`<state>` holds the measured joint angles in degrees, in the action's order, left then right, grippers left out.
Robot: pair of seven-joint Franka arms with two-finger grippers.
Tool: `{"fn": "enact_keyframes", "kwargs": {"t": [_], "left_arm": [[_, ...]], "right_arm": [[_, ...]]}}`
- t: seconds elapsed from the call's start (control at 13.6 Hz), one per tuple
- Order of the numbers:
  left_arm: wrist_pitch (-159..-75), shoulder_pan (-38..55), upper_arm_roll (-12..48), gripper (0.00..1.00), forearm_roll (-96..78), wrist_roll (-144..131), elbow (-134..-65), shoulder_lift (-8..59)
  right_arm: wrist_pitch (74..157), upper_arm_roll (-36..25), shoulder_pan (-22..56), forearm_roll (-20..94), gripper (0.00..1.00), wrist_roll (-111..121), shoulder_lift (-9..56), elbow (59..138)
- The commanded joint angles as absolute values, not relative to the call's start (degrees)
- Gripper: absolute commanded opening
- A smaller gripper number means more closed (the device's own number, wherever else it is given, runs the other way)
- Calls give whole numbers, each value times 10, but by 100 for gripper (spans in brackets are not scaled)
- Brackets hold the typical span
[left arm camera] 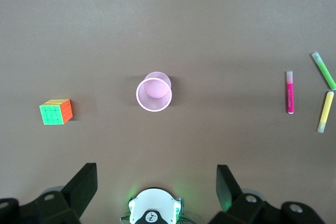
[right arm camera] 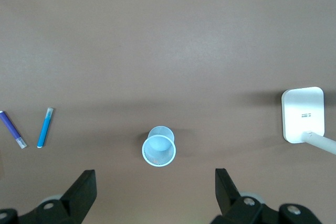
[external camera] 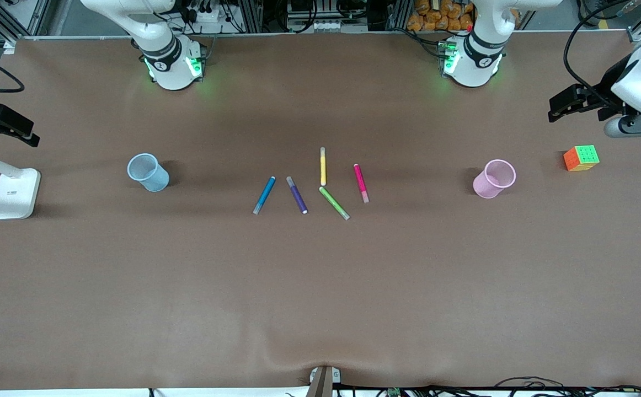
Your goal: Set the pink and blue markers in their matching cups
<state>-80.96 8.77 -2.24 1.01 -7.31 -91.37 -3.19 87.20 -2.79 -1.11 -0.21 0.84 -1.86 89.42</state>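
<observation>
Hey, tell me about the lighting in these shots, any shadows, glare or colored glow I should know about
Front view: even light, no glare; green glow from the arm bases' lights on the table; the blue cup and pink cup cast soft shadows. Left wrist view: the pink cup and cube throw faint shadows; green tinge by the base. Right wrist view: a dim shadow band crosses the table above the blue cup.

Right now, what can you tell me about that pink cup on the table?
The pink cup is a small translucent tumbler, plastic by its look, with tapered sides and a round open rim. It stands upright on the brown table, toward the left arm's end, and looks empty. Nothing touches it: the pink marker lies apart toward the middle, the colourful cube apart toward the table's end.
</observation>
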Motion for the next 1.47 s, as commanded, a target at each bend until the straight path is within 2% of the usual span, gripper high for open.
{"fn": "enact_keyframes", "kwargs": {"t": [0.0, 0.81, 1.4], "left_arm": [[-799, 88, -22, 100, 12, -72, -898, -15], [-799, 93, 3, 100, 4, -75, -897, 71], [-815, 151, 40, 100, -39, -176, -882, 160]], "right_arm": [[864, -25, -16, -6, 100, 11, -21, 889], [865, -25, -16, -5, 100, 9, -21, 889], [865, -25, -17, -5, 100, 9, -20, 889]]}}
